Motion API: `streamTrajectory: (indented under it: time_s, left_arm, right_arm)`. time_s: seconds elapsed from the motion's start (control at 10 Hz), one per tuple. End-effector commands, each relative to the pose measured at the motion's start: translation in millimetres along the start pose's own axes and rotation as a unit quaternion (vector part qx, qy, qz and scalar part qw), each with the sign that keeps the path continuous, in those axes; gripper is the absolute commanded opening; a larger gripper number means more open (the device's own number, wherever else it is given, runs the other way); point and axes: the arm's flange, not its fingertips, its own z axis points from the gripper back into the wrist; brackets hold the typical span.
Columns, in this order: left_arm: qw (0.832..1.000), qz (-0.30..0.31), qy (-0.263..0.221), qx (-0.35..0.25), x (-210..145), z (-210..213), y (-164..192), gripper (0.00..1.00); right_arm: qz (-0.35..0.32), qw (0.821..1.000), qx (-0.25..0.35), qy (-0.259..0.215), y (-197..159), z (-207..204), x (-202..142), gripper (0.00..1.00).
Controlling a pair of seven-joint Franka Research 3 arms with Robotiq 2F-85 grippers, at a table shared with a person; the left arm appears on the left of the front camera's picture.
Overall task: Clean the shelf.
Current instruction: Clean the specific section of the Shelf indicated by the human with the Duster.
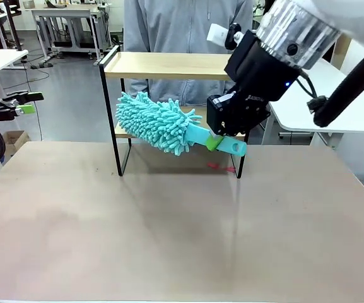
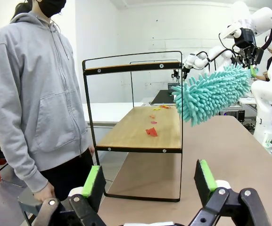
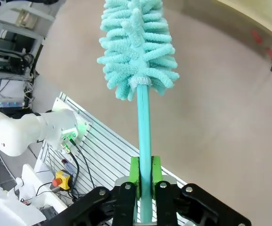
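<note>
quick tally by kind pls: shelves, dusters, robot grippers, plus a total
shelf: 1
teal duster: 1
grippers: 2 (left gripper, jaws open; right gripper, jaws shut on the duster's handle)
total: 4

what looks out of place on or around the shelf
Small red and orange scraps lie scattered on the lower board of the shelf, loose litter on otherwise bare wood. Two more red bits lie on the table beneath it. Nothing looks tilted or broken.
</note>
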Motion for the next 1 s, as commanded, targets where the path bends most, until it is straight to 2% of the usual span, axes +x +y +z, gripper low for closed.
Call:
streamTrajectory:
  time_s: [0.0, 0.1, 0.3, 0.5, 0.9]
  left_arm:
    - [1.000, -0.008, 0.001, 0.002, 3.4, -1.0, -0.8, 1.00]
    - [1.000, -0.008, 0.001, 0.002, 3.4, -1.0, -0.8, 1.00]
    - [1.000, -0.008, 0.001, 0.002, 3.4, -1.0, -0.8, 1.00]
    - [1.000, -0.008, 0.001, 0.002, 3.4, -1.0, -0.8, 1.00]
    - [1.000, -0.008, 0.001, 0.002, 3.4, -1.0, -0.8, 1.00]
  right_arm:
    - [-0.001, 1.000, 0.000, 0.002, -0.1, -3.4, 1.7, 0.13]
    - [-0.057, 0.997, -0.040, -0.018, 27.1, -13.8, 15.8, 0.13]
    - [-0.115, 0.987, -0.071, -0.090, 56.7, -20.7, 32.1, 0.13]
    - [-0.156, 0.976, -0.080, -0.126, 76.6, -33.8, 48.6, 0.13]
    - [-0.191, 0.969, -0.077, -0.137, 104.5, -74.4, 105.6, 0.13]
